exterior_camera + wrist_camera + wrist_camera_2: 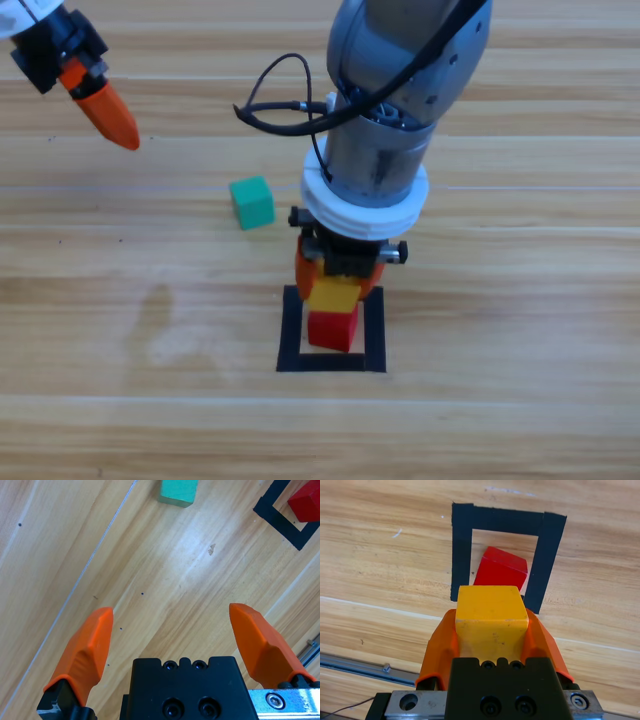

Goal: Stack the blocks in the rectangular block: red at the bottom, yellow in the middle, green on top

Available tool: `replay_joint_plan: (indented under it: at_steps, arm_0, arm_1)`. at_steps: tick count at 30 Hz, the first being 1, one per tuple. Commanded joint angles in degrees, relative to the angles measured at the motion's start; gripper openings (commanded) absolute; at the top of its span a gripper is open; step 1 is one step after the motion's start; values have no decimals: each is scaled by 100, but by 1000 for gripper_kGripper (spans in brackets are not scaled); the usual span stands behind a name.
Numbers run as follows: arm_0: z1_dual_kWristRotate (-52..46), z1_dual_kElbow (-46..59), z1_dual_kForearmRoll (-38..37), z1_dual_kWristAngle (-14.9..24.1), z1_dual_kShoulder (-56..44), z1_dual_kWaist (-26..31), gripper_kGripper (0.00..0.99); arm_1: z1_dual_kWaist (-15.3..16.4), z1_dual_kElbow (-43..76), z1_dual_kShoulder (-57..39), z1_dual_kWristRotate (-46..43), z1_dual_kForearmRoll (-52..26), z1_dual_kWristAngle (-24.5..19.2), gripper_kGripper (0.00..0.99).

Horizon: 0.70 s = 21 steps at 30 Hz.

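Gripper-held yellow cube (492, 615) squarely above skewed red cube (500, 571)

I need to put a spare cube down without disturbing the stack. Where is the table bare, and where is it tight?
Bare wood lies left of the black tape square, below the green cube, and along the whole front edge. It is crowded at the square: the red cube sits inside it and the right gripper holds the yellow cube just above. The left gripper waits open, top left.

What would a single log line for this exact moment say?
right gripper: shut on yellow cube, above red cube in tape square | green cube: on table | left gripper: open, waiting
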Motion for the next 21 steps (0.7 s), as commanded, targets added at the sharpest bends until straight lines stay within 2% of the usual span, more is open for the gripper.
replay_joint_plan:
  at_steps: [1, 15, 21]
  arm_0:
    - [51, 19, 40, 15, 268, 128, 990]
    - [112, -227, 40, -134, 444, 137, 990]
    - [350, -588, 180, -117, 470, 155, 990]
  arm_1:
    - [106, -303, 274, 129, 73, -296, 25]
    - [106, -479, 441, 718, 161, -560, 25]
    - [106, -470, 538, 937, 170, -481, 25]
